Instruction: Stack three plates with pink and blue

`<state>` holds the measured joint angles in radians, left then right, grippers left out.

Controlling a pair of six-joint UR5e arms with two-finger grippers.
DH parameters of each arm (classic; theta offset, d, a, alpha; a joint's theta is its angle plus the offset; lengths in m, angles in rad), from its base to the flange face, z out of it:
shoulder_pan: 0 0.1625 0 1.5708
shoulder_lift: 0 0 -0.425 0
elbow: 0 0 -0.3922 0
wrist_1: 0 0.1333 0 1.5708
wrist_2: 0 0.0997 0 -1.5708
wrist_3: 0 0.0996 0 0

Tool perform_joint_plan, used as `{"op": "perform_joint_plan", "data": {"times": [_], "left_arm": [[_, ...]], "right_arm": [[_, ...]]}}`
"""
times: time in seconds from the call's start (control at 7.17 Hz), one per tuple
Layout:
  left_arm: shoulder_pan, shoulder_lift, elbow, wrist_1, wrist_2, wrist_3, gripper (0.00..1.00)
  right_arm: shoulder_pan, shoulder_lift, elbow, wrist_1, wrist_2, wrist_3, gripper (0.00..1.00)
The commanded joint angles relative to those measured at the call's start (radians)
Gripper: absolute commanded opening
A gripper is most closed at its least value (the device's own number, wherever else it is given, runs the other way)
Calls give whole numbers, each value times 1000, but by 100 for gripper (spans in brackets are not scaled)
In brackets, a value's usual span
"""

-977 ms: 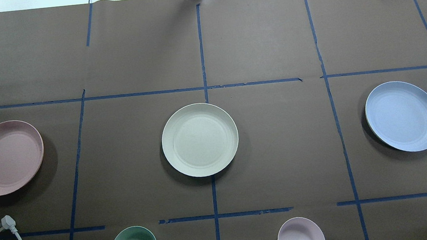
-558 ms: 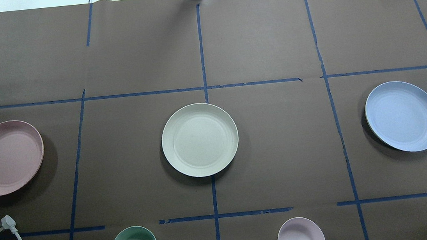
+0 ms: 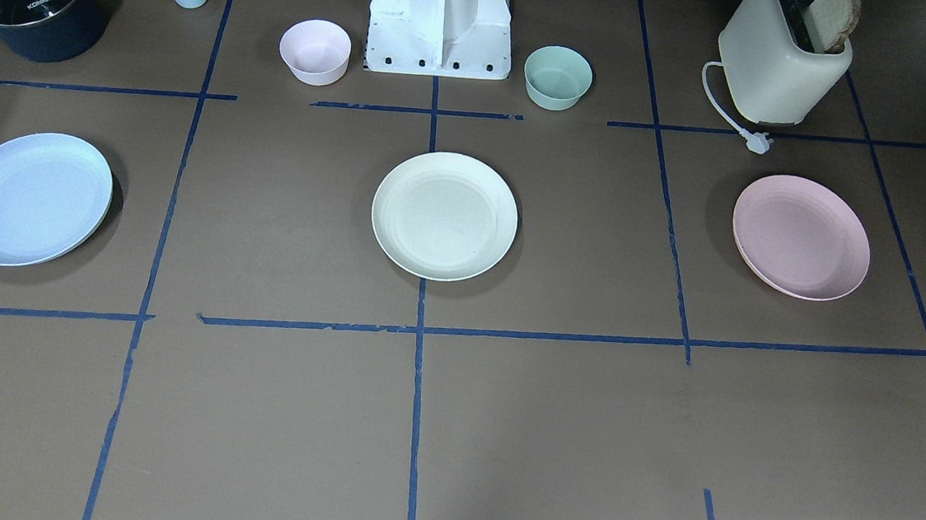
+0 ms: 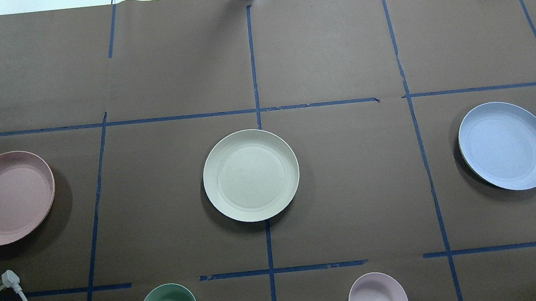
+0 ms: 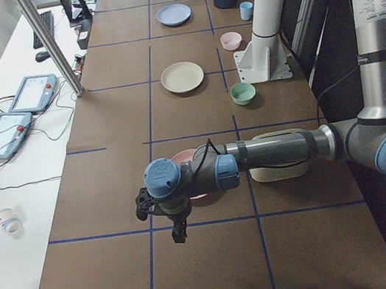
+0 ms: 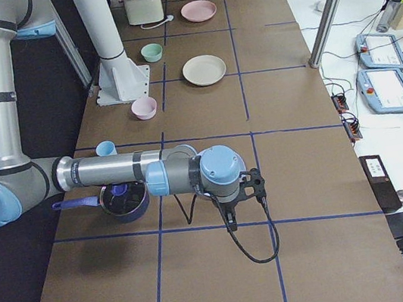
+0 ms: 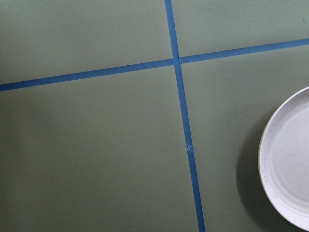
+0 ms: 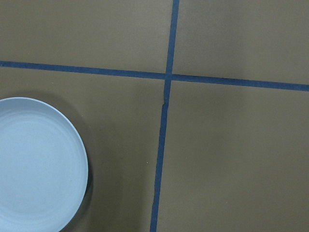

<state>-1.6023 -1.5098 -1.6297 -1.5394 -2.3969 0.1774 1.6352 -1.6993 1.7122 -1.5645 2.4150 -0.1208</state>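
Left gripper [image 5: 179,231] hangs fingers-down above the bare table [image 4: 350,187]. It touches nothing and carries nothing that shows. It appears only in the side view, and its jaws are fully open. Pink plate [image 4: 6,198] lies just inboard of it, toward the table's middle; the left wrist camera catches only part of that plate at its right edge. The plate is round and lies flat on the paper, so it has no long axis and any point of the raised rim serves.

Cream plate [image 4: 250,175] sits well apart from both grippers, roughly midway between them, on the centre tape line [image 4: 252,63].

Blue plate [image 4: 507,145] lies just inboard of the right gripper [image 6: 230,221] and shows at the lower left of the right wrist view. That gripper likewise hangs fingers-down, empty as far as shows, and its jaws are fully open.

Assessment: no plate is stacked yet. The left arm is nearer pink and the right arm nearer blue, and each must travel inward to reach a rim.
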Motion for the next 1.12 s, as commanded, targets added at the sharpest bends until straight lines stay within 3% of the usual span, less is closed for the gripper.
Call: {"op": "perform_joint_plan", "data": {"times": [0.0,0.42,0.7,0.98], "left_arm": [[37,9,-13,-125,-1,-205,100],[247,68,-1,-466,8,-648,100],[361,74,80,-740,43,-891,100],[483,74,125,-847,148,-1013,100]], "right_arm": [[0,0,1,3,-1,10,100],[0,7,1,4,-1,43,100],[0,7,1,6,-1,43,100],[0,7,1,6,-1,43,100]]}}
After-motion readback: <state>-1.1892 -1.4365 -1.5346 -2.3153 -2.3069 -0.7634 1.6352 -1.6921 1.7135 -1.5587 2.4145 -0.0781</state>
